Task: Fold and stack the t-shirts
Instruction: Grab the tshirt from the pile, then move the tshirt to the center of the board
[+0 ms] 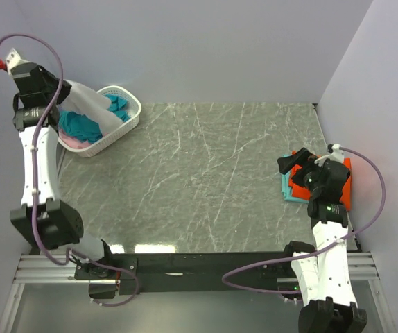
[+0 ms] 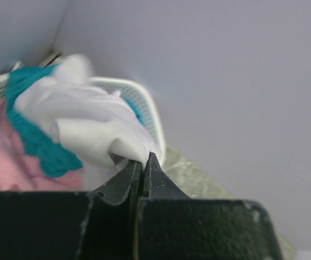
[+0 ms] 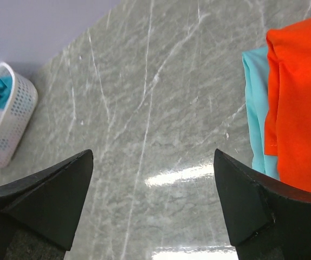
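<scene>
Grey marbled tabletop (image 1: 206,173) fills mid-frame, with the basket (image 1: 134,119) at upper left, where the left gripper (image 2: 143,162) pinches shut on the white t-shirt (image 2: 85,119). Best to lift straight up until the cloth clears the rim (it could drag the teal shirts (image 1: 81,126) out), while the right gripper (image 3: 153,153) hangs wide open beside the orange-red shirt (image 3: 302,97) at right.

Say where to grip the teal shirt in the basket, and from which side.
Pinch a raised fold of the teal shirt, coming down from above: the basket walls likely block side approaches, and the white shirt in the left pincer covers part of it.
</scene>
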Controlling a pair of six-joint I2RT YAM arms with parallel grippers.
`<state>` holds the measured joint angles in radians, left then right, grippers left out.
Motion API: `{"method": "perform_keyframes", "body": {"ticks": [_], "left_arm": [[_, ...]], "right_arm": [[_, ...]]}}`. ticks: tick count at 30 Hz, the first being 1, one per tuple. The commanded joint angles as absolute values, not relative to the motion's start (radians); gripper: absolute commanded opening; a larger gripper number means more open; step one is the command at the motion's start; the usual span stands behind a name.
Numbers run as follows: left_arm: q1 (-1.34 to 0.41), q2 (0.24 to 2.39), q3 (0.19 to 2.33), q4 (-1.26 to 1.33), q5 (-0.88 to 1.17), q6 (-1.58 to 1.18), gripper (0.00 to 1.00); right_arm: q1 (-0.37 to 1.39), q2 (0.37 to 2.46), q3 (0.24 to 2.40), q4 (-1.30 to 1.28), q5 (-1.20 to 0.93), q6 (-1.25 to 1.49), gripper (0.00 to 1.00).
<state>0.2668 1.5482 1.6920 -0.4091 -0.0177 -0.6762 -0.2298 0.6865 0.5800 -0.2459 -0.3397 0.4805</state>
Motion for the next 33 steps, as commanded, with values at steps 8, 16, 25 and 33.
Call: {"method": "perform_keyframes", "body": {"ticks": [8, 16, 25, 33], "left_arm": [[0.096, 1.295, 1.729, -0.252, 0.296, -0.703, 0.01], [-0.247, 1.223, 1.787, -0.255, 0.244, -0.672, 0.01], [-0.413, 1.160, 1.401, -0.212, 0.083, -0.741, 0.03], [-0.413, 1.322, 1.097, -0.463, -0.185, -0.845, 0.99]], "right_arm": [[-0.235, 0.620, 0.664, -0.232, -0.397, 0.511, 1.00], [-0.232, 0.565, 0.644, -0.252, -0.397, 0.483, 0.99], [-0.232, 0.578, 0.632, -0.272, -0.362, 0.476, 0.99], [-0.123, 0.695, 0.678, -0.342, -0.303, 0.420, 0.99]]}}
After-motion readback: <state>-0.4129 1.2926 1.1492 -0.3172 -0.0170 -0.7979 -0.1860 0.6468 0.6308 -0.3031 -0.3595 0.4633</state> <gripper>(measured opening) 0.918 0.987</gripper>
